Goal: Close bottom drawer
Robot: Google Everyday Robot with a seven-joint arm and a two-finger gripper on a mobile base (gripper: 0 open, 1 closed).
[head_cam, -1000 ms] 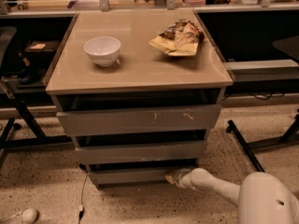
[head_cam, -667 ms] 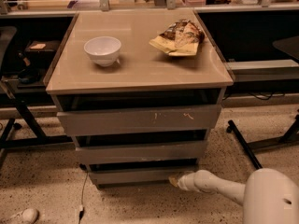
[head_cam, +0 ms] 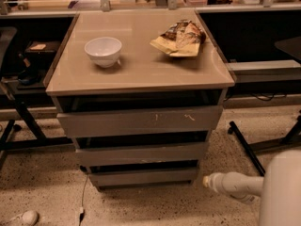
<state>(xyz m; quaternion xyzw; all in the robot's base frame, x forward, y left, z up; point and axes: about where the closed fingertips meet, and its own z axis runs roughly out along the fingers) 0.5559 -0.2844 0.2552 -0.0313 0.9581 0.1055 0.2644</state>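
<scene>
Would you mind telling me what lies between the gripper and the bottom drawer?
Nothing. In the camera view, the gripper hangs low just right of the bottom drawer, near its right end, with only a sliver of floor showing between them.

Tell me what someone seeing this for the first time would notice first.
Probably the tan-topped cabinet in the middle, with a white bowl on its left side and a crumpled snack bag on its right. Below are three grey drawer fronts, with the bottom drawer just above the floor. At lower right the robot's white arm reaches in low, its claw beside that drawer's right end.
</scene>
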